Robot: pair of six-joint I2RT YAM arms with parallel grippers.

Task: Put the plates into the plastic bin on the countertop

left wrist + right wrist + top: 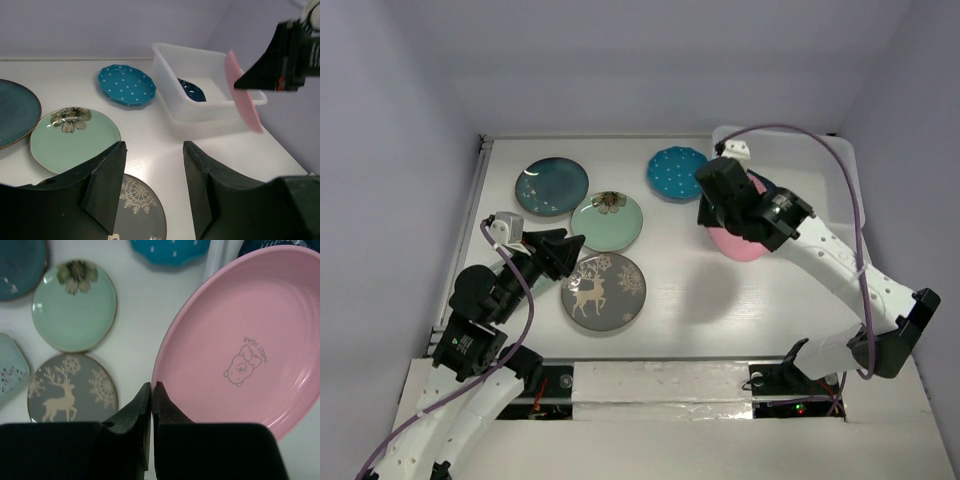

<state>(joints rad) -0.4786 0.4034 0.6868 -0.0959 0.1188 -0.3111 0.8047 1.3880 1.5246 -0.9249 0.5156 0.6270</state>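
I have the right gripper [151, 387] pinched shut on the rim of the pink plate [240, 345]. The plate hangs steeply tilted at the near edge of the bin [165, 75], right of centre in the overhead view.

To finish well, I judge the plate must clear the wall, level out, and settle beside the navy dish [192, 90] inside, not on it.

The left gripper [154, 146] stands wide open and empty at lower left.

Five lie on the countertop [720, 300]:
- teal plate [551, 186]
- mint plate [607, 221]
- dotted blue plate [677, 172], just beside the bin
- reindeer plate [603, 291]
- pale blue speckled dish

I see no obstruction.
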